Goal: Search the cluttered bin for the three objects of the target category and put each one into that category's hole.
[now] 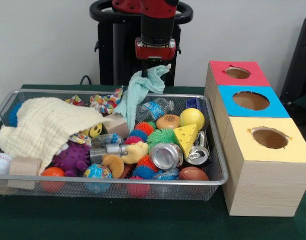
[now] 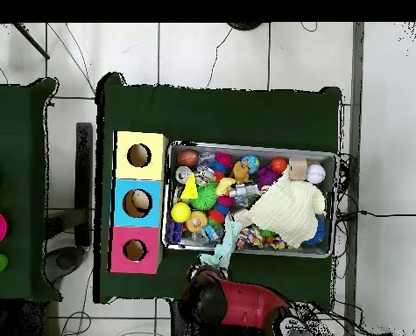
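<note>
A: Currently, where is the teal cloth (image 1: 141,89) relative to the wire bin (image 1: 217,165)?
B: Hanging over the bin's far rim, above the toys.
A: And the gripper (image 1: 155,62)?
B: Open, at the cloth's top edge.

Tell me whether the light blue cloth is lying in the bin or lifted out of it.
Neither. The light blue cloth is draped over the bin's far rim, its lower end trailing down among the toys.
</note>
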You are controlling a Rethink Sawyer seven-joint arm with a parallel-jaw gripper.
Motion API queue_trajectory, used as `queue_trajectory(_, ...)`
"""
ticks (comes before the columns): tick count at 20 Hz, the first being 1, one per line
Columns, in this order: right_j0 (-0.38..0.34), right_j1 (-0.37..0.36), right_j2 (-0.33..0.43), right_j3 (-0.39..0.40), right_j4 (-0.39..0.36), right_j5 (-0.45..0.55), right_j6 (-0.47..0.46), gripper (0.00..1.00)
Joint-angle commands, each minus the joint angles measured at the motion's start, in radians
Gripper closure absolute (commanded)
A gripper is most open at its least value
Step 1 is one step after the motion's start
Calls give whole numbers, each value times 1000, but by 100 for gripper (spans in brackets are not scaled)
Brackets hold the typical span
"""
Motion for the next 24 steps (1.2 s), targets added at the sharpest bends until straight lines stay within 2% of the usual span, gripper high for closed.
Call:
queue_trajectory(1,-1,26,32,-16,54,47,188,0)
queue_trajectory(6,-74,-10,109,-56,58,42,161,0)
queue_trajectory(10,-96,-112,145,-82,87,103,150,0)
queue_trajectory(13,-82,-162,142,-117,119,179,143,0)
queue_trajectory(24,-51,-155,136,-203,185,294,138,0)
